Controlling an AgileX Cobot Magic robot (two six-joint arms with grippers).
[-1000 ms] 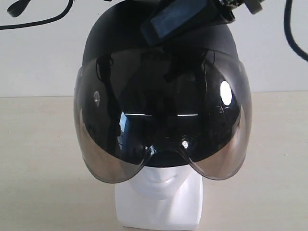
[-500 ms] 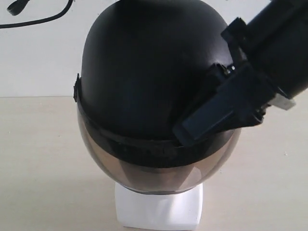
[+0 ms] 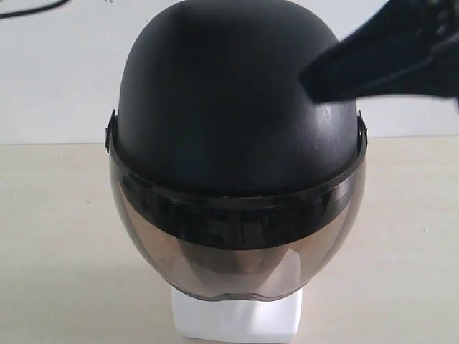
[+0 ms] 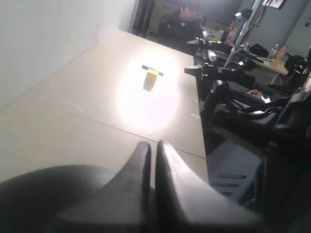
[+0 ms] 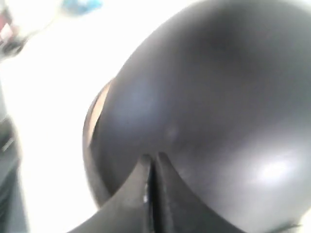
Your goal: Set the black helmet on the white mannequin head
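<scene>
Right now my right pincer (image 5: 151, 158) has its two dark fingers pressed together with nothing between them, tips at the shell, though I cannot tell if they touch it. My left pincer (image 4: 153, 144) is likewise closed up and empty, off over the beige tabletop (image 4: 73, 121). Under the right one, the matte black rounded helmet (image 3: 229, 107) sits down over the glossy white mannequin head (image 3: 237, 319), whose blocky neck base alone shows below the smoky brown curved visor (image 3: 237, 244). I judge the shell stiff, fairly light and smooth enough to slip. I would grip its lower rim, never the scratch-prone visor.
</scene>
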